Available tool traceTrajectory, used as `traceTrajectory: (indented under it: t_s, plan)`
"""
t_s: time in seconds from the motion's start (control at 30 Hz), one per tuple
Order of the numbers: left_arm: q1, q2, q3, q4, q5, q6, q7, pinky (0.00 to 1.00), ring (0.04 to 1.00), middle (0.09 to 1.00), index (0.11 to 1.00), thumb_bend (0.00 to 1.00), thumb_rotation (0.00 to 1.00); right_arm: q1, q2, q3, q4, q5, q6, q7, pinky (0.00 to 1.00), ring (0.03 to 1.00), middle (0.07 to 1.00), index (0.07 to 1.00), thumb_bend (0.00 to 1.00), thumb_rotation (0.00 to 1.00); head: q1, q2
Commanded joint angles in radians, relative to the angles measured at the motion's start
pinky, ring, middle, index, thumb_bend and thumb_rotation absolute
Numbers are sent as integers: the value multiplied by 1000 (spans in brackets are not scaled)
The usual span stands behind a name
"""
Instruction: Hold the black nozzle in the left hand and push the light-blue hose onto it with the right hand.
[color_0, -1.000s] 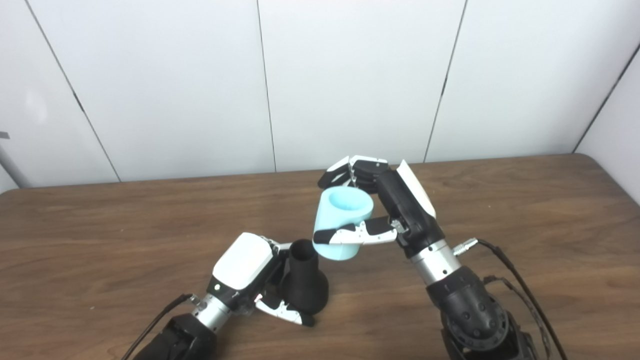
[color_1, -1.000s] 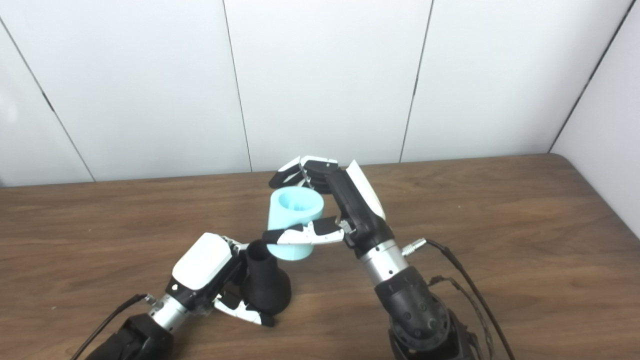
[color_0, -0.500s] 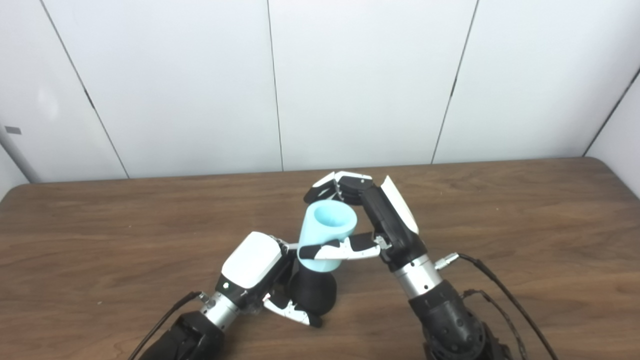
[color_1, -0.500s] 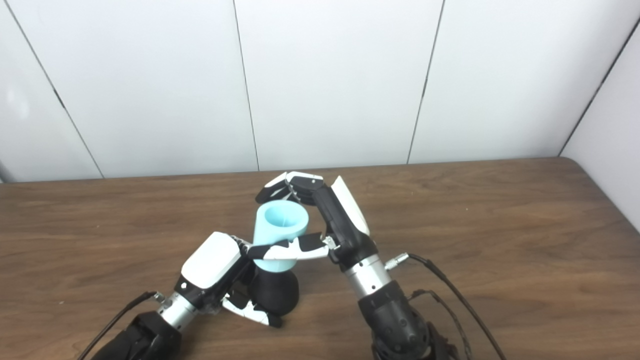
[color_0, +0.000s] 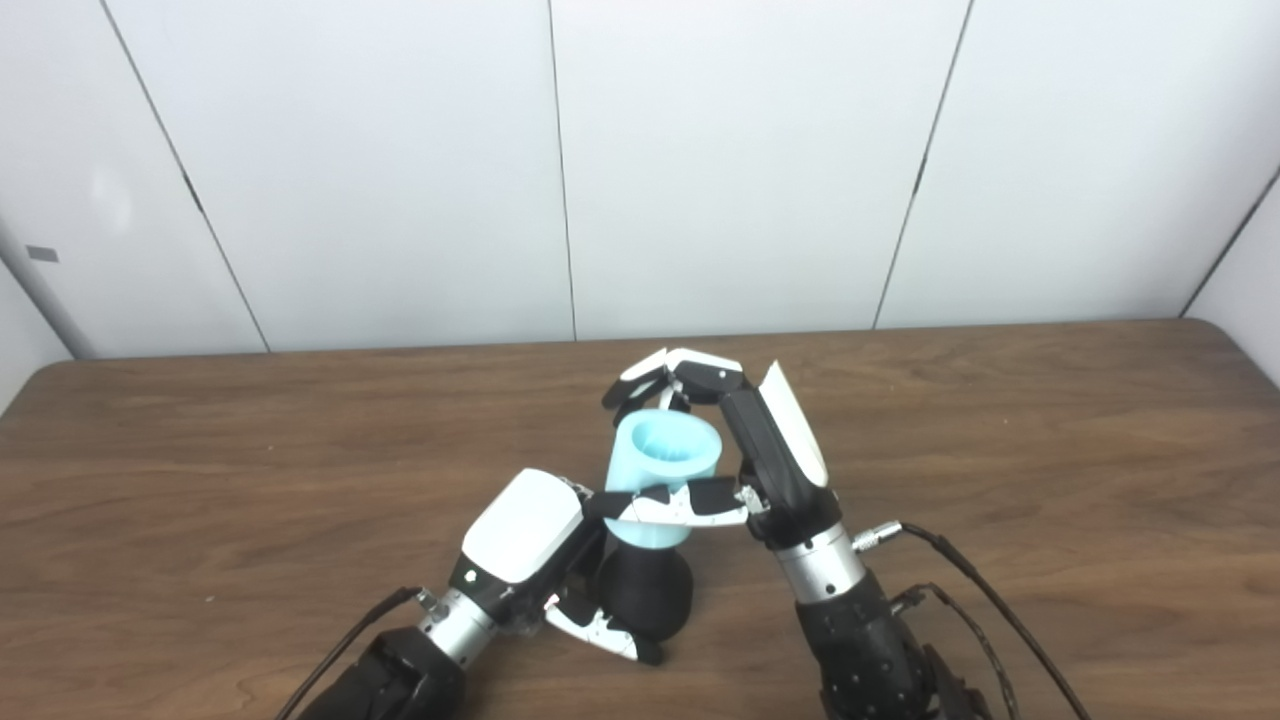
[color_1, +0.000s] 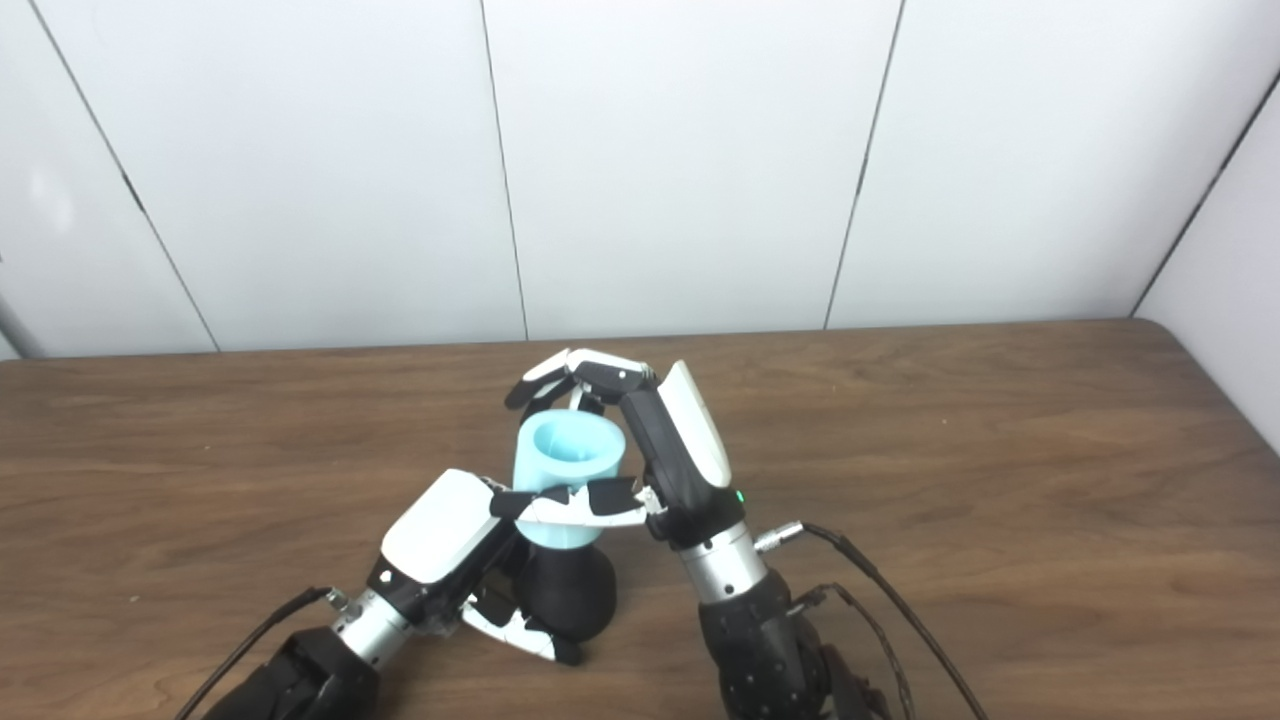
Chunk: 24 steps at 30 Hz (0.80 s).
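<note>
1. The left hand (color_0: 530, 550) is closed around the black nozzle (color_0: 647, 595), holding it upright just above the wooden table (color_0: 1050, 450).
2. The right hand (color_0: 740, 470) clasps the light-blue hose (color_0: 660, 470), thumb across its front.
3. The hose sits over the nozzle's top, hiding its neck, open end up.
</note>
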Motion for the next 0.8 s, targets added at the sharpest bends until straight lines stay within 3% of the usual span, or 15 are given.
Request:
traceTrajectory:
  t_s: [0.0, 0.07, 0.17, 0.27, 0.53, 0.77]
  plan:
    - [116, -29, -40, 47, -2, 1, 8, 84, 124, 192, 481, 517, 40, -38, 4, 2, -8, -8, -51, -28, 73, 119, 471, 483, 530, 0, -2, 1]
    - [118, -28, -38, 45, -5, 3, 2, 83, 124, 192, 481, 517, 40, -39, -9, 14, -7, -13, -53, -29, 108, 156, 439, 518, 523, 0, -4, 2]
    - [121, -28, -36, 46, -8, 0, 5, 80, 122, 187, 481, 517, 40, -40, -28, 28, -12, -34, -54, -38, 201, 251, 461, 510, 525, 0, -7, 5]
    - [121, -25, -38, 44, -5, 0, 5, 80, 121, 186, 481, 517, 40, -43, -44, 40, -16, -46, -54, -47, 199, 240, 460, 511, 525, 0, -8, 8]
    - [120, -24, -35, 43, -15, 0, -1, 79, 119, 185, 481, 517, 40, -41, -108, 98, -22, -36, -55, -52, 265, 329, 463, 509, 525, 0, -13, 13]
    - [121, -22, -33, 42, -18, -3, 1, 76, 115, 177, 481, 517, 40, -42, -160, 115, -45, -61, -54, -41, 219, 281, 454, 516, 524, 0, -25, 18]
